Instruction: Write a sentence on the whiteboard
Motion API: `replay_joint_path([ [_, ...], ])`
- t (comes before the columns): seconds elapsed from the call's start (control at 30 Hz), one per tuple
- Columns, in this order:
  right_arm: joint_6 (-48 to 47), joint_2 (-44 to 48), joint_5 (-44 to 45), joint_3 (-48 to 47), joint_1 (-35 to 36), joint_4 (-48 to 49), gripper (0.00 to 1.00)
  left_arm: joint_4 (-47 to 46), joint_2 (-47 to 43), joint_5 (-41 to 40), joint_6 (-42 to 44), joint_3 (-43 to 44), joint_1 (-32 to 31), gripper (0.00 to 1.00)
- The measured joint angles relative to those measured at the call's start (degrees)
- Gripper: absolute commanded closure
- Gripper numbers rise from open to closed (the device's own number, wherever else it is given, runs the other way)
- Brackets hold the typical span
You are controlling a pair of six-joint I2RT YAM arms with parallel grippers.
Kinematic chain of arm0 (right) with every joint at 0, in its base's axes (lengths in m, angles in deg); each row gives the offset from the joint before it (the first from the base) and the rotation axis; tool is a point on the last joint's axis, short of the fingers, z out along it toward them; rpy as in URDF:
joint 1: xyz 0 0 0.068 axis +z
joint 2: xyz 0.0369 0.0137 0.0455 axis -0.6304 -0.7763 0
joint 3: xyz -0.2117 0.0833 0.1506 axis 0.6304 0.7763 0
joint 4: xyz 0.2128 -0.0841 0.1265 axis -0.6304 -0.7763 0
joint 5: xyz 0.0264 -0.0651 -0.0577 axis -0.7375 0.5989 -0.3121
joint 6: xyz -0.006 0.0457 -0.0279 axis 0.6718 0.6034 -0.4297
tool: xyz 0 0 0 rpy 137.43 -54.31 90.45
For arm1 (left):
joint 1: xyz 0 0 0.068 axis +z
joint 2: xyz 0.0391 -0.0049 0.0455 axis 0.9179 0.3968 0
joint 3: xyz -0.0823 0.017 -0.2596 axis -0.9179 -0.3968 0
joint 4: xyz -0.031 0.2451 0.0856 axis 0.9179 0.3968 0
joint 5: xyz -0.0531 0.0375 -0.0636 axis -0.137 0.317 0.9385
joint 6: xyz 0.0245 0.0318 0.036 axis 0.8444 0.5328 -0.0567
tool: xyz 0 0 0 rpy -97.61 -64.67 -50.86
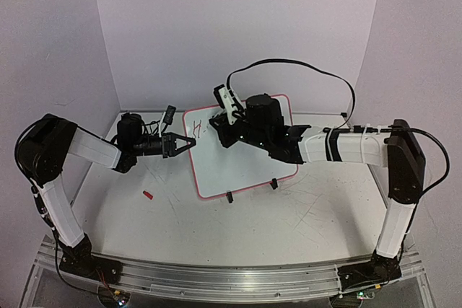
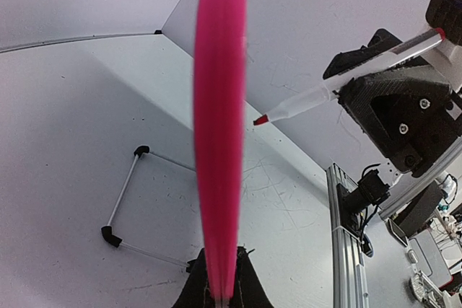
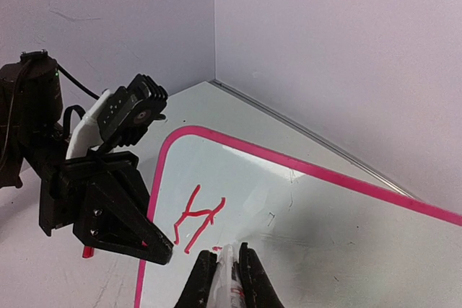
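One red letter (image 3: 198,223), an "H", stood on whiteboard (image 1: 245,167) at centre of top view; rest of sentence unwritten. Left end effector (image 2: 220,283) clamped board's pink rim. Right end effector (image 3: 225,268) gripped marker (image 2: 339,88), tip near board.

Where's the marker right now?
Left wrist view, upper right: the marker is clamped in the jaws of the right gripper, red tip close to the whiteboard near its far-left corner.
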Motion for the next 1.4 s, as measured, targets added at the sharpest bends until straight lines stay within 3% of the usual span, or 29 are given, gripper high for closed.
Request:
replay_joint_path([
  [0.33, -1.7, 0.0, 0.0, -0.1, 0.0, -0.2, 1.0, 5.0, -1.1, -0.9, 1.8, 1.9, -0.3, 1.0],
  [1.4, -0.5, -1.2, -0.1, -1.1, 0.6, -0.8, 1.0, 7.4, -2.0, -1.2, 4.7, 1.9, -0.4, 1.0],
])
